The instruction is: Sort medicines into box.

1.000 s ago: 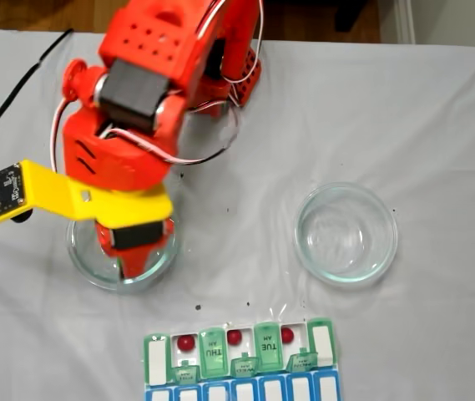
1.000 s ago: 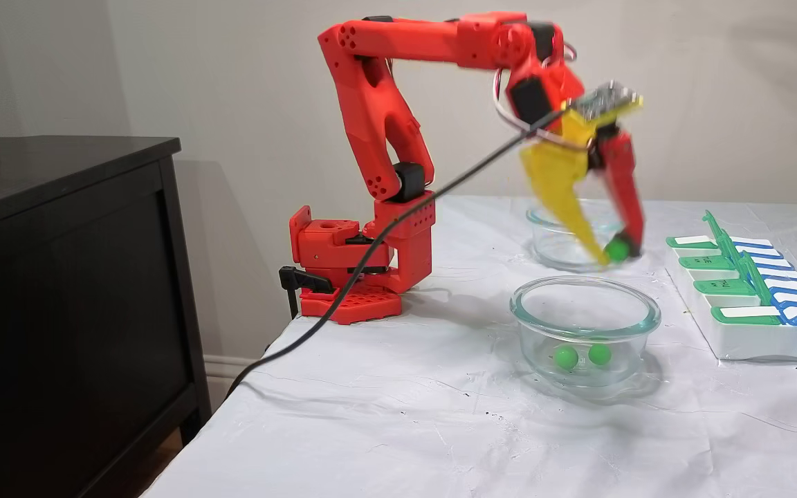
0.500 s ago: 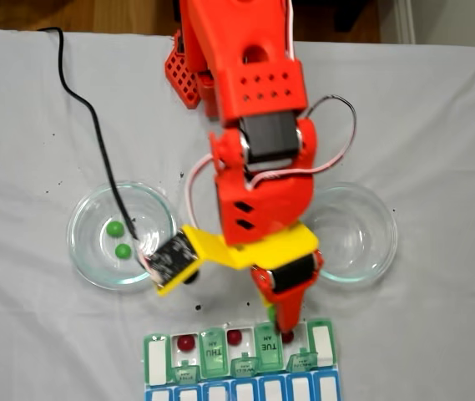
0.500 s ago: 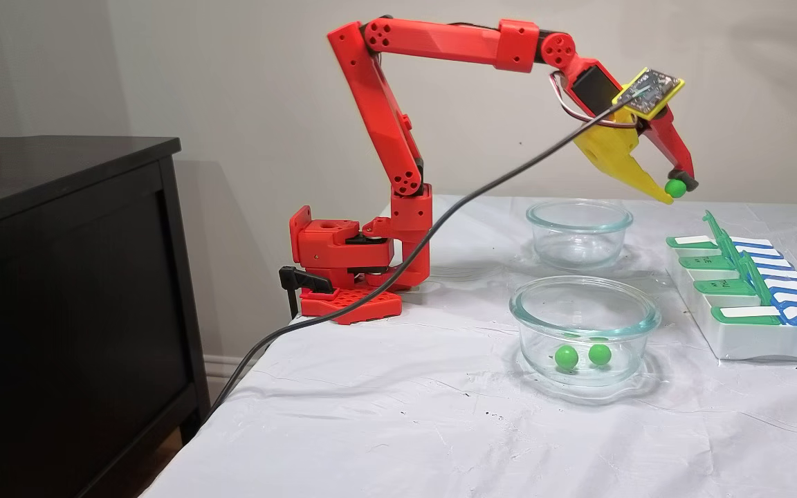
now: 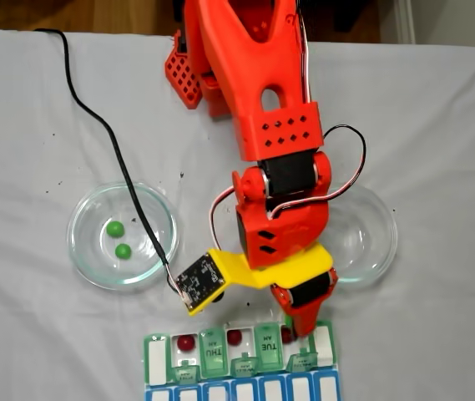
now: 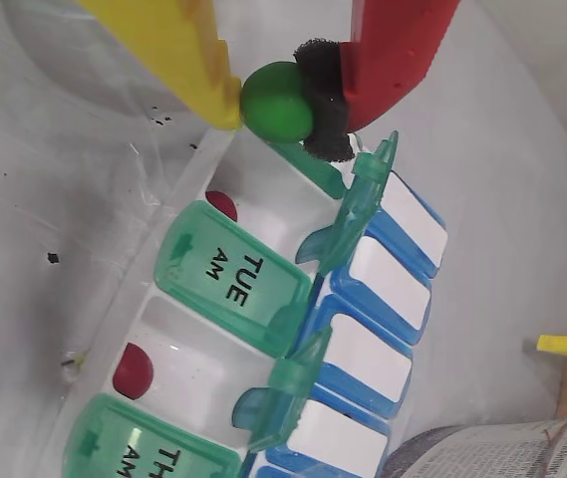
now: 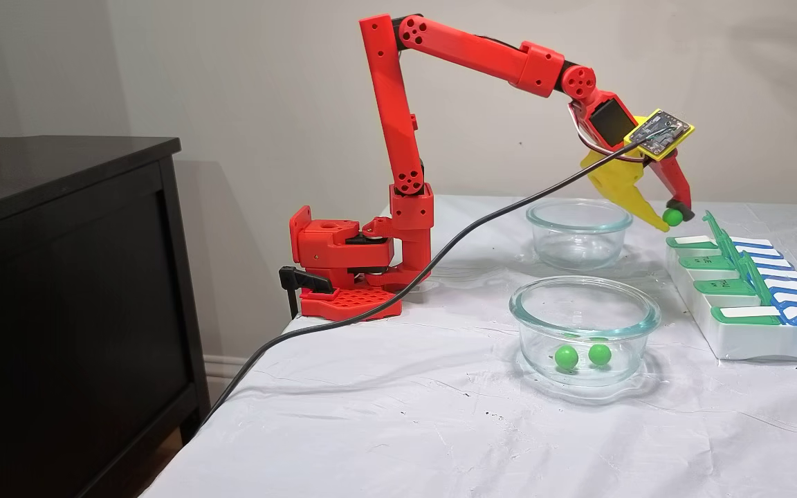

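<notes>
Green pill sits pinched between the yellow finger and the red finger's black pad, so the hand is clenched on it; the soft pad probably keeps the round ball from squirting out. In the side fixed view the hand hangs just above the far end of the pill organizer, tips pointing down, which reads as lining up a drop rather than a pick.

The organizer lies at the near edge of the counter in the top-down fixed view, and its green row alternates: the lids marked TUE and THU are down, while the cells between them stand open, each with a dark red pill in it. Another red pill shows in the open cell nearest the fingers. That suggests the open cells are the targets and one green is meant to join each red.

Two more green pills wait in the left glass dish; the right glass dish holds nothing I can see. The wrist camera's black cable trails across the left dish, clear of the organizer.
</notes>
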`<state>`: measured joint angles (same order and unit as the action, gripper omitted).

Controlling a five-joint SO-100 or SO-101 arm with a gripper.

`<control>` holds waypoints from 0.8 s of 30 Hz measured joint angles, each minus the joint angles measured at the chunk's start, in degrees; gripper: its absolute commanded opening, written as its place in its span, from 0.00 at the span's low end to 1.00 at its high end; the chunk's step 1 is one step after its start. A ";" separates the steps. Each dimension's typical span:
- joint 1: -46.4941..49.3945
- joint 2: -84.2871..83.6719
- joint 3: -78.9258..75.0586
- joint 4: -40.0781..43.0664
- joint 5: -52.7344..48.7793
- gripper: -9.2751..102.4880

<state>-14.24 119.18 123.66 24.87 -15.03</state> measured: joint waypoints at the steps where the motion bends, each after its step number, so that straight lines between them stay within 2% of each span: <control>1: 0.00 -0.88 0.00 -1.23 0.00 0.08; 5: 0.00 -5.45 0.00 -5.63 0.00 0.08; 14: 0.00 -7.21 0.00 -8.79 0.00 0.08; 16: 0.00 -7.21 0.00 -9.49 0.00 0.12; 18: 0.00 -7.21 0.00 -10.46 -0.35 0.21; 24: 0.00 -7.21 0.00 -10.81 -1.85 0.33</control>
<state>-14.24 111.97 123.66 14.06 -16.88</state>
